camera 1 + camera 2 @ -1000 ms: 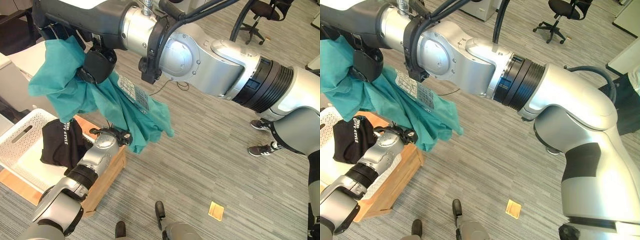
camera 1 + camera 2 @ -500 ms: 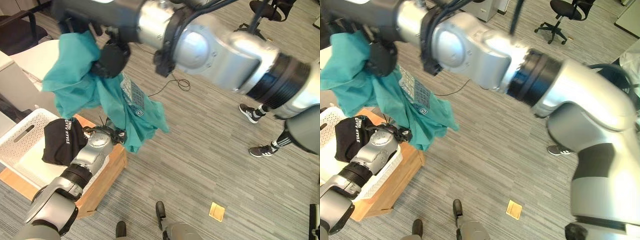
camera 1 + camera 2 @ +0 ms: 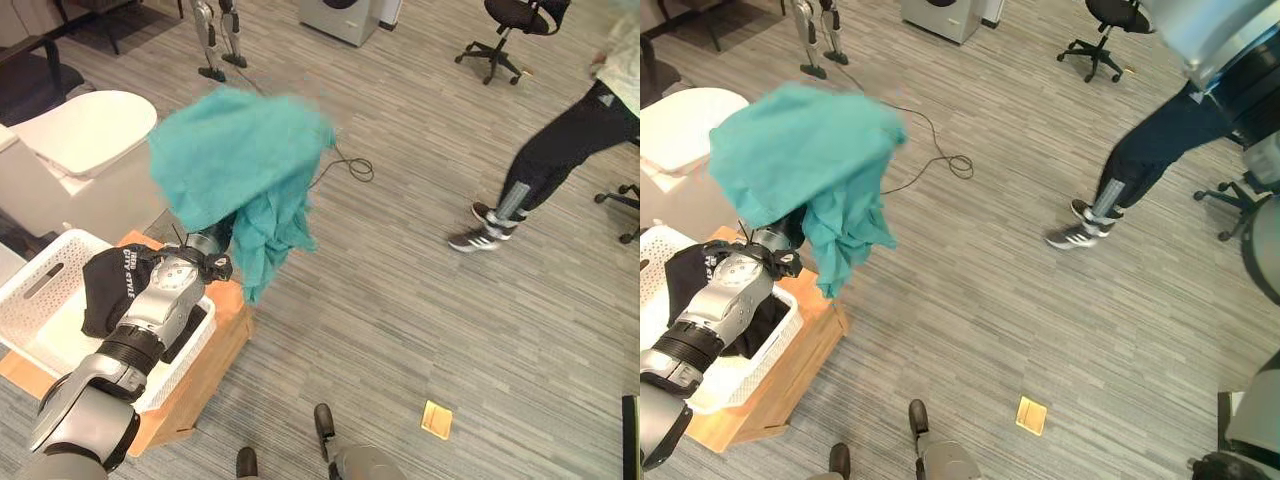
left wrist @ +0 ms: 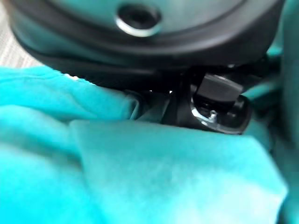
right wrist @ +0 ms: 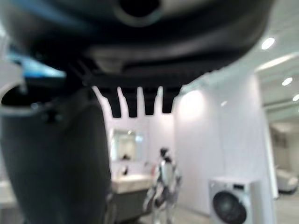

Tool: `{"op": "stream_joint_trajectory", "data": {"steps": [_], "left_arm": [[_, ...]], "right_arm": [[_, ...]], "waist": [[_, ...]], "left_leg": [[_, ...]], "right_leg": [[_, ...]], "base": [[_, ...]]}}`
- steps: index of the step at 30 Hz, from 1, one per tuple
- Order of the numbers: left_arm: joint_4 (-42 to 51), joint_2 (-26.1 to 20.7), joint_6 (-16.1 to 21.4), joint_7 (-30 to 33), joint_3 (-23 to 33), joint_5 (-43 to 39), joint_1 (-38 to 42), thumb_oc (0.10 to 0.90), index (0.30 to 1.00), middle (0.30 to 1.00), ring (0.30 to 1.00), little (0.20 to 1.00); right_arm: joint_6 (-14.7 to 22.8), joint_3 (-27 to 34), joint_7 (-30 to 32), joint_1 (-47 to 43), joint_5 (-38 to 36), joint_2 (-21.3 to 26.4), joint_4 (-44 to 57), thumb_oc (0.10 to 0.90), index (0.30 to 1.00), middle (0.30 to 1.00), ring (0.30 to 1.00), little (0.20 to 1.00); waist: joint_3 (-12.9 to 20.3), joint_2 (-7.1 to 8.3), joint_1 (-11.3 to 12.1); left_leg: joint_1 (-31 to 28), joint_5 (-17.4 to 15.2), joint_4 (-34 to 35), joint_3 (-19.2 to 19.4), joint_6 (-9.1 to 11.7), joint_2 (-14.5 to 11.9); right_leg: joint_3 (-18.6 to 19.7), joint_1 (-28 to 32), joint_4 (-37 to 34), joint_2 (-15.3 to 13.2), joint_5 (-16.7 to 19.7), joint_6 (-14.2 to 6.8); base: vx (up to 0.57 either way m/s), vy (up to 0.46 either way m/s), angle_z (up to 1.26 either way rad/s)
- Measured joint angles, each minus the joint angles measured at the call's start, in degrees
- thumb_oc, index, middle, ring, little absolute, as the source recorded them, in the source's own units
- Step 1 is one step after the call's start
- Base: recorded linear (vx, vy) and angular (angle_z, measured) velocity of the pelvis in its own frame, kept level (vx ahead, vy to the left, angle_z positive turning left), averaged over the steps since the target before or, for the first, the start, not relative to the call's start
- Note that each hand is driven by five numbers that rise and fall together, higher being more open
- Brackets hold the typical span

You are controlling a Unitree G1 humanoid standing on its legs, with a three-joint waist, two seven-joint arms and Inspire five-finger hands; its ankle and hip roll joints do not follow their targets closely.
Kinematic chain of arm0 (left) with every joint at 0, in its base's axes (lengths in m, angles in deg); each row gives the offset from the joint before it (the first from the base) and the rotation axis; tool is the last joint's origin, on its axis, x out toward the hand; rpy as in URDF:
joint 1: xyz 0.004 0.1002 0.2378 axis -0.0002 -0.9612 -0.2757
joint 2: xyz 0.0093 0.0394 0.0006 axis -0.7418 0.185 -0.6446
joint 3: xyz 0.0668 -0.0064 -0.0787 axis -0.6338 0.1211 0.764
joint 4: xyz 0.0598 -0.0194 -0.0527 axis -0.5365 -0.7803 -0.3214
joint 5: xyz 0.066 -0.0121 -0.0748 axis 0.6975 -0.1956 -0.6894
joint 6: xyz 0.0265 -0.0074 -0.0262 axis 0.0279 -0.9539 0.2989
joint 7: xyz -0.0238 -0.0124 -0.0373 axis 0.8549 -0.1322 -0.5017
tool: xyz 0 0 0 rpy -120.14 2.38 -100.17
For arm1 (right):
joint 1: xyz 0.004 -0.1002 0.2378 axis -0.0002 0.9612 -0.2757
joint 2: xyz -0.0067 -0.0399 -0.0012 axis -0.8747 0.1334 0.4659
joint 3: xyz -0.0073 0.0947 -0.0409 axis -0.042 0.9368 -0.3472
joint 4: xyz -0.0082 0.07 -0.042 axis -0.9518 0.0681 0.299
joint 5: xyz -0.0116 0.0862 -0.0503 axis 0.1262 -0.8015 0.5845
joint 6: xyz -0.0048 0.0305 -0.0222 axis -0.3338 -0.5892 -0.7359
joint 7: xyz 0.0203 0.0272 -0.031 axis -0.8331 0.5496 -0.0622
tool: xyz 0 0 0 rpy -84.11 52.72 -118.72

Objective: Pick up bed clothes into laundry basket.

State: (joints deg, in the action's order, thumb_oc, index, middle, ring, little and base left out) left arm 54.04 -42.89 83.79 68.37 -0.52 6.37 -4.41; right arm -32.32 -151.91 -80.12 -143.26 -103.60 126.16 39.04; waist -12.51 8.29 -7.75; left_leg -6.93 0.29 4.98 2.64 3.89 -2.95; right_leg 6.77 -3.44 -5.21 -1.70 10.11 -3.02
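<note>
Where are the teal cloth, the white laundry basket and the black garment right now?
teal cloth (image 3: pixel 235 160): left eye view, on its broad upper fold.
white laundry basket (image 3: pixel 40 275): left eye view, on its perforated rim by the handle slot.
black garment (image 3: pixel 115 290): left eye view, on the bunched fabric inside the basket.

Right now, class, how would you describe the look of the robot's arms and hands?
The left arm is silver-grey metal in rounded segments joined by a black ribbed collar, ending in a silver wrist and a dark left hand. The right hand is dark too, with short, blocky fingers in a row.
</note>
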Motion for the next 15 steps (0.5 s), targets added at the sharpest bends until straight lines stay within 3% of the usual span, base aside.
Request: {"op": "stream_joint_trajectory", "data": {"steps": [8, 13, 15], "left_arm": [[0.12, -1.55, 0.0, -1.27, -0.16, 0.99, 0.09, 0.4, 0.3, 0.3, 0.3, 0.3], [0.66, -12.3, -0.02, -2.22, -1.94, 6.63, 2.62, 0.4, 0.3, 0.3, 0.3, 0.3], [0.19, -20.68, 0.17, -1.74, -8.18, 11.83, 9.04, 0.4, 0.3, 0.3, 0.3, 0.3]], "right_arm": [[0.05, -0.32, 0.02, -0.08, 0.11, 0.06, 0.09, 0.8, 0.9, 0.9, 0.9, 0.9], [0.79, -0.73, -0.26, -0.05, 0.32, 1.04, 0.55, 0.8, 0.9, 0.9, 0.9, 0.9], [1.69, -0.74, -0.4, 0.37, 0.2, 3.93, 2.52, 0.8, 0.9, 0.9, 0.9, 0.9]], "waist": [[0.26, -2.44, -0.17], [0.22, -3.55, -0.6], [0.0, -4.36, -0.11]], "left_leg": [[0.0, 0.11, 0.01, -0.01, -0.14, -0.05], [0.09, 0.16, 0.0, -0.12, -0.21, -0.03], [0.19, 0.27, -0.02, -0.18, -0.26, -0.01]], "right_leg": [[-0.21, 0.04, -0.02, 0.01, 0.18, 0.19], [-0.34, 0.05, -0.02, -0.1, 0.21, 0.25], [-0.52, -0.1, -0.02, -0.18, 0.14, 0.31]], "base": [[0.0, 0.0, 0.0], [0.0, -0.008, 0.01], [0.03, -0.016, 0.04]]}}
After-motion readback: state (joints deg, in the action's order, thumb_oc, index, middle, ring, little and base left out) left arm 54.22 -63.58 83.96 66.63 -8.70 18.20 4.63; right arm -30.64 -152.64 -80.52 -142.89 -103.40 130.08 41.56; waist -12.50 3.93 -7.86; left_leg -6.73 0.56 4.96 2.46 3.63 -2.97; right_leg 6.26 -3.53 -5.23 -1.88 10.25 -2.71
